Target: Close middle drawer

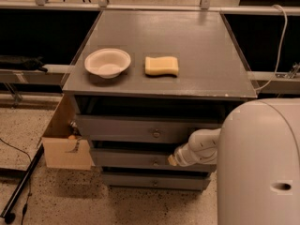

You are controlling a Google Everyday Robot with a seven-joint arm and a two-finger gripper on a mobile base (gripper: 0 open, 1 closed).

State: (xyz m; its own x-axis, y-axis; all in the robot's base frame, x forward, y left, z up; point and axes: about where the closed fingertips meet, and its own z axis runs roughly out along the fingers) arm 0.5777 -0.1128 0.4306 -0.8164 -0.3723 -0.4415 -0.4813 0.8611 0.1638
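Observation:
The grey cabinet (159, 36) has three knobbed drawers. The middle drawer (126, 158) has a long grey front with a small dark knob (154, 162). It stands out a little beyond the bottom drawer (140, 181) and sits back under the top drawer (131, 129), which sticks out furthest. My gripper (172, 161), on the white arm (201, 146) coming from the right, is at the middle drawer's front, just right of the knob and touching or nearly touching it.
A white bowl (107, 62) and a yellow sponge (161, 65) lie on the cabinet top. A cardboard box (65, 144) stands against the cabinet's left side. A dark pole (21, 184) lies on the floor at left. My white body (262, 163) fills the lower right.

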